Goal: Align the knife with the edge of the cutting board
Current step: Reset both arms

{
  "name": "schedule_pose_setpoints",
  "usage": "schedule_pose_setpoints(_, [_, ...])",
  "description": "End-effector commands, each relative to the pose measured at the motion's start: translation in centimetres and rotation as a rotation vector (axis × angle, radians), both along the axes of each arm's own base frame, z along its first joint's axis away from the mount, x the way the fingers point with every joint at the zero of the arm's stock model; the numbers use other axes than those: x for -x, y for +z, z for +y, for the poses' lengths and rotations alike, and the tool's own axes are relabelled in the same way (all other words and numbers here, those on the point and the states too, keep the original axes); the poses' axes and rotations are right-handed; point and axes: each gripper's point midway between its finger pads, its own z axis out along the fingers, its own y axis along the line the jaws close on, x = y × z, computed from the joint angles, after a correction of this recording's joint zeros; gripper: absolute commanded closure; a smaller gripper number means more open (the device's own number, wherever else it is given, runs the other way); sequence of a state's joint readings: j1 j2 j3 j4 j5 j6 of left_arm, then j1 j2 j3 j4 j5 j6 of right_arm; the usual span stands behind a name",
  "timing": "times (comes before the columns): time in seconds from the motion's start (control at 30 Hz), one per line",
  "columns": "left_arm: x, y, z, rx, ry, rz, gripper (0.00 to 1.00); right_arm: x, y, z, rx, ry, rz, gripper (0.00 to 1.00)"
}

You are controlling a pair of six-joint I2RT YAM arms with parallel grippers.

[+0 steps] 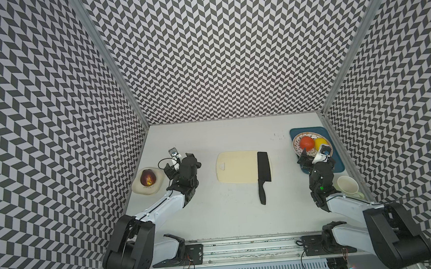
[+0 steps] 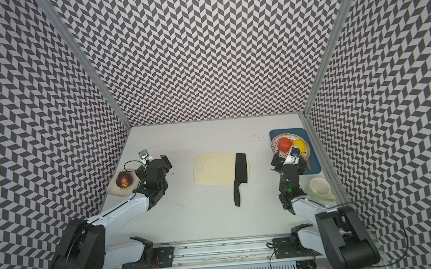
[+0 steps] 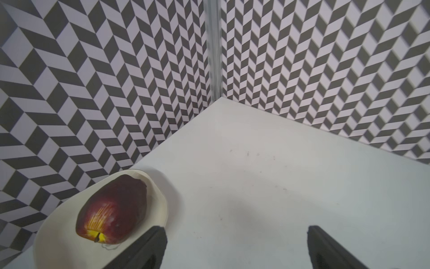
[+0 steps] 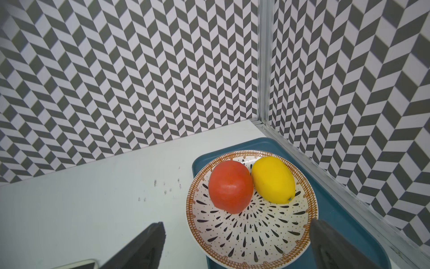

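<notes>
At the left side of the table [image 1: 216, 219], the left gripper [image 3: 236, 230] is seen with its jaws spread and nothing between them, just beside a cream dish [image 3: 53, 233] bearing an apple [image 3: 111, 209]. Toward the middle, well apart from both grippers, the cutting board [image 1: 235, 167] lies flat. The knife [image 1: 263, 173] is laid on its right end, blade roughly along the short edge, handle projecting past the near edge. Farther right, the right gripper [image 4: 237, 223] is likewise spread and empty, poised at a patterned plate [image 4: 244, 244] on a blue tray [image 4: 332, 209].
</notes>
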State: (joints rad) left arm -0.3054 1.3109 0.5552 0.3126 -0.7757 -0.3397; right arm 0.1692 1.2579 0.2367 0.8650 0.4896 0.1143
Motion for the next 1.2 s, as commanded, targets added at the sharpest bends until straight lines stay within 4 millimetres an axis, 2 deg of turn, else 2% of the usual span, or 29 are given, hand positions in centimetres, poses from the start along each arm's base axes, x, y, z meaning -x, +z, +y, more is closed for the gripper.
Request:
schedule_pose_setpoints(0.0, [-2.3,0.6,0.8,-0.014,-0.047,-0.019,0.00,-1.0,2.1,0.9,0.029,0.062,-0.110,0.00])
schedule_pose_setpoints(0.1, [-3.2,0.8,1.4,-0.094,-0.064,-0.025,0.00,-1.9,2.0,1.1,0.073,0.078,-0.102,0.00])
schedule_pose_setpoints(0.17, [-3.2,-1.1,2.6,-0.111,-0.043,0.014,0.00,-2.0,1.3,1.2,0.083,0.091,-0.117,0.00])
schedule_pose_setpoints(0.23, [-3.4,-2.8,3.8,-0.066,-0.011,0.039,0.00,-2.1,2.2,0.9,0.072,0.088,-0.182,0.00])
schedule_pose_setpoints(0.33, [-3.9,-2.7,4.3,-0.035,-0.029,0.001,0.00,-2.7,0.4,1.0,0.060,0.136,-0.112,0.00])
schedule_pose_setpoints(0.53, [-3.9,-2.6,4.6,-0.035,-0.076,-0.051,0.00,-2.9,0.3,0.9,0.052,0.129,-0.111,0.00])
schedule_pose_setpoints(0.63, [-3.5,-2.7,3.9,-0.052,-0.149,-0.079,0.00,-2.9,0.1,0.9,0.053,0.128,-0.100,0.00])
schedule_pose_setpoints(0.7, [-3.3,-1.4,3.0,-0.074,-0.210,-0.162,0.00,-2.9,0.2,0.9,0.052,0.129,-0.102,0.00])
schedule_pose_setpoints(0.83, [-2.7,-1.6,1.2,-0.090,-0.326,-0.169,0.00,-2.9,0.2,0.9,0.053,0.130,-0.101,0.00])
schedule_pose_setpoints(0.9, [-2.5,-1.1,1.0,-0.095,-0.342,-0.201,0.00,-3.0,0.2,0.9,0.053,0.130,-0.101,0.00])
schedule_pose_setpoints(1.03, [-1.4,-1.8,0.7,-0.091,-0.385,-0.236,0.00,-2.9,0.2,0.9,0.053,0.129,-0.101,0.00])
schedule_pose_setpoints(1.07, [-1.5,-1.2,0.8,-0.097,-0.383,-0.261,0.00,-2.9,0.2,0.9,0.053,0.129,-0.101,0.00])
schedule_pose_setpoints(1.17, [-1.5,-1.5,0.8,-0.088,-0.389,-0.247,0.00,-2.9,0.1,0.9,0.053,0.129,-0.100,0.00])
